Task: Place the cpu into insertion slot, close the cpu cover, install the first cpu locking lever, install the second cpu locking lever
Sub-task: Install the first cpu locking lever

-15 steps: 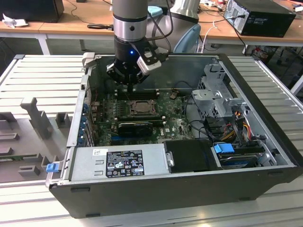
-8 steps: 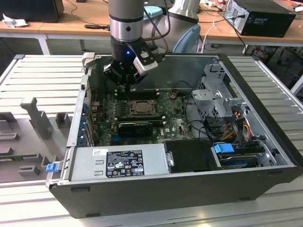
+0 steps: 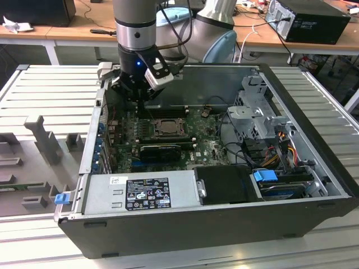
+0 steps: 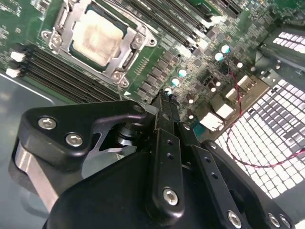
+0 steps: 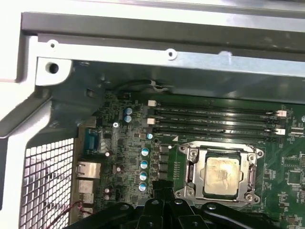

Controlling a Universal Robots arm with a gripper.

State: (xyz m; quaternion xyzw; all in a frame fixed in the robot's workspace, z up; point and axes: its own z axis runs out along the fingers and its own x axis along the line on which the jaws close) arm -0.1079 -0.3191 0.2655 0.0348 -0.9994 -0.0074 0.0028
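Note:
The cpu [image 5: 221, 174], a pale silvery-beige square, lies in the insertion slot [image 5: 190, 191] on the green motherboard. The metal cpu cover [image 5: 251, 177] lies flat around it, the chip showing through its window. In the second wrist view the cpu [image 4: 97, 36] and cpu cover [image 4: 136, 40] appear beyond my fingertips. In the exterior view my gripper [image 3: 139, 98] hangs over the board just behind the insertion slot [image 3: 168, 128], toward the exterior view's left. My gripper [image 4: 164, 99] is shut with nothing in it, and it stands apart from the socket.
Long black memory slots [image 5: 214, 121] run beside the socket. Capacitors [image 5: 144, 164] and rear ports [image 5: 88, 169] sit under the gripper. The case's metal walls [image 5: 143, 52] enclose the board. A power supply [image 3: 143, 190] and drive cage [image 3: 258, 120] fill the rest of the case.

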